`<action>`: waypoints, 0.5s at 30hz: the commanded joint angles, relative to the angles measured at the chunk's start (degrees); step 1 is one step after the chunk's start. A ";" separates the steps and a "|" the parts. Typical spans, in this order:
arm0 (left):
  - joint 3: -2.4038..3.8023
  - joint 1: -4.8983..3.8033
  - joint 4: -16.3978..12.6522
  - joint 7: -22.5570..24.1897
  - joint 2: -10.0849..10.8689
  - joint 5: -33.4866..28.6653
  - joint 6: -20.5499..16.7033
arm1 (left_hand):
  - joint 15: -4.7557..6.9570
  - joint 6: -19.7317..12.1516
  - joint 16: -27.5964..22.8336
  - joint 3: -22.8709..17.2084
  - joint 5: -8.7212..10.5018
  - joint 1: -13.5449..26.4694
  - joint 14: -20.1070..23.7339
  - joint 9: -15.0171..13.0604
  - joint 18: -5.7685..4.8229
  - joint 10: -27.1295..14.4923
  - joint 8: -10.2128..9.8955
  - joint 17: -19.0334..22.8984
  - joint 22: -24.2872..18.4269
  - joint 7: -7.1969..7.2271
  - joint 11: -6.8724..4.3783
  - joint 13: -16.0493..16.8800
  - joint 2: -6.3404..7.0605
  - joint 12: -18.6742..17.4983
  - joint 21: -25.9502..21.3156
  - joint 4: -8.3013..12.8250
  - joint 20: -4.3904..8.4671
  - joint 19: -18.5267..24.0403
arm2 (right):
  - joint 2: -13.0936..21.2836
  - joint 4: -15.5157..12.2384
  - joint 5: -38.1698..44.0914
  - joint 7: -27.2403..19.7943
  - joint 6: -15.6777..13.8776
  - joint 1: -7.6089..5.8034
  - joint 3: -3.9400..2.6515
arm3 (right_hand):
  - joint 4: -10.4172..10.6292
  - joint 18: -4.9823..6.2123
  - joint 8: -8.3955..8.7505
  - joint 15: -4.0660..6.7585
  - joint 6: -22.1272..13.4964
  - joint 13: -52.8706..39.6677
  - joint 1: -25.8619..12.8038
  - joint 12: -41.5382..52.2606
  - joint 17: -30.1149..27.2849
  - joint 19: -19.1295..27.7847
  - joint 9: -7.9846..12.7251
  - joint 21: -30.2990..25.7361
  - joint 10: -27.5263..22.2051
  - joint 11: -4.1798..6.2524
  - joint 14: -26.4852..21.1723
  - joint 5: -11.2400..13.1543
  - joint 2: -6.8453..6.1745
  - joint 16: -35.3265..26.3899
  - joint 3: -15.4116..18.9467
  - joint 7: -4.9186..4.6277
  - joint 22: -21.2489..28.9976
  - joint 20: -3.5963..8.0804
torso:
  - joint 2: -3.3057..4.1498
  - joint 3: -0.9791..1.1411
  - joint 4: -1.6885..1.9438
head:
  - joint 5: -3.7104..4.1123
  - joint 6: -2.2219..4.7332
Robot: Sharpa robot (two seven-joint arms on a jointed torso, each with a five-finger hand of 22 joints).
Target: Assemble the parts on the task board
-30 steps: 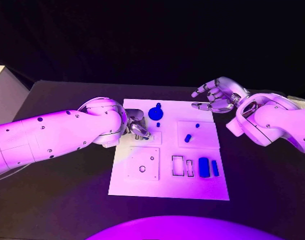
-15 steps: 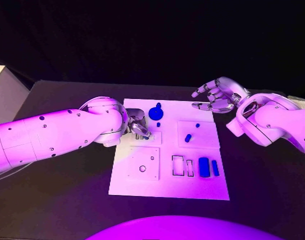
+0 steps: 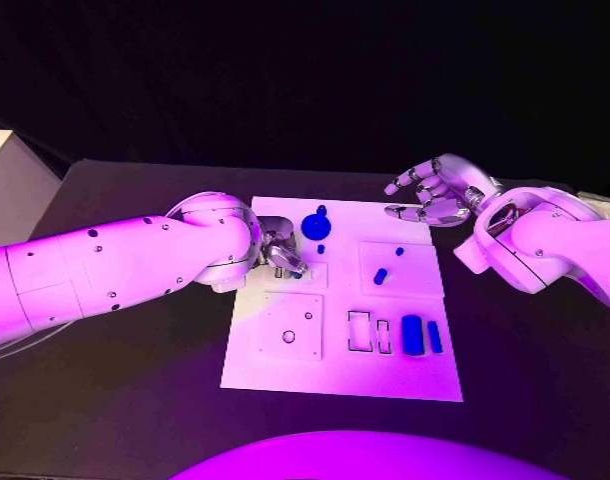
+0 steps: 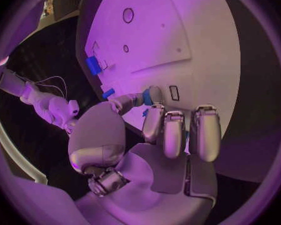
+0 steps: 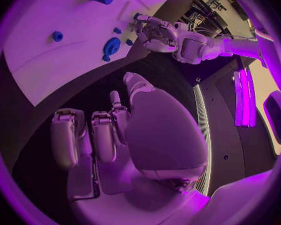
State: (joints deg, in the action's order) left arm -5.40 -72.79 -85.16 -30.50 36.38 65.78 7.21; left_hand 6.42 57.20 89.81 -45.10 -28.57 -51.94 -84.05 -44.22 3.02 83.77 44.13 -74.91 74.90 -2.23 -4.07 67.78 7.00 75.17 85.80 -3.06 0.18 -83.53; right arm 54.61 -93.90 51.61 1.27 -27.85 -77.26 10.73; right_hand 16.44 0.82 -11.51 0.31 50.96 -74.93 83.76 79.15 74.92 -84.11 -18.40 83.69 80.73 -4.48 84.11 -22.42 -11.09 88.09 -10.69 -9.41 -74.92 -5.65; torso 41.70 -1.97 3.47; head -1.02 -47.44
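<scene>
Two white, smooth-shelled arms reach over the black table (image 3: pixel 118 400) from either side. Between them lies the task board (image 3: pixel 337 375), a flat white rectangular plate with squared edges, raised square panels and dark-outlined rectangular slots; bare table surrounds all its sides. The right hand (image 3: pixel 432 192) hovers off the board's far right corner, silver fingers spread, holding nothing. The left hand (image 3: pixel 276 252) hovers over the board's left part, fingers curled down; its wrist view shows a small blue part (image 4: pixel 147 97) at the fingertips, though whether it is gripped I cannot tell. A round blue disc (image 3: pixel 315 228) sits near the far edge. No writing is legible.
</scene>
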 commanded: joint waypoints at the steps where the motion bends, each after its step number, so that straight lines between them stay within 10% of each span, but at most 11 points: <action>1: -0.15 0.22 -0.21 0.27 -0.51 -0.83 1.04 | 0.36 2.63 0.19 -6.14 -0.37 -0.28 -5.95 -0.04 -0.63 -0.47 -0.24 -15.09 4.51 2.96 -0.28 0.07 0.27 -0.29 -0.33 5.91 0.05 -0.25 | 0.02 -0.13 0.54 -0.43 0.77 0.04 0.00 | 0.01 0.79 0.09 -0.39 -0.32 -4.98 -0.44 -0.10 10.79 -3.09 0.06 -0.19 -0.29 0.04 4.72 -0.22 0.09 -0.29 -0.26 0.02 -10.88 -0.25 | 0.01 -0.01 0.03 | -0.02 -0.09; 15: -0.14 0.22 -0.14 0.30 -0.47 -0.64 0.52 | 0.37 2.45 0.19 -6.77 -1.05 -0.17 -5.95 -0.13 -0.57 -0.61 -0.13 -15.09 4.27 2.84 -0.22 -0.18 0.98 -0.60 -0.46 6.07 0.07 -0.10 | 0.08 -0.17 0.54 -0.43 0.79 0.04 0.00 | 0.10 0.79 0.09 -0.39 -0.32 -4.92 -0.72 -0.15 10.81 -3.09 0.09 -0.22 -0.34 0.03 4.72 -0.55 0.22 -0.29 -0.52 0.00 -10.87 -0.25 | 0.00 -0.09 0.02 | 0.16 -0.01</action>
State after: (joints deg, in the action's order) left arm -5.41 -72.77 -85.10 -30.62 36.20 65.75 7.18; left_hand 6.41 57.11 89.81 -45.10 -28.92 -51.98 -84.05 -44.33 3.02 83.76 44.13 -74.91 74.90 -2.13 -4.06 67.63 7.58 74.72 85.58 -3.07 0.18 -83.53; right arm 54.66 -93.97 51.62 1.25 -27.84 -77.26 10.73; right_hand 16.59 0.82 -11.51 0.31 50.96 -74.92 83.46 79.15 74.92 -84.10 -18.40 83.69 80.73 -4.48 84.11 -22.76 -10.78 88.09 -10.84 -9.41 -74.91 -5.66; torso 41.69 -2.01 3.49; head -0.88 -47.45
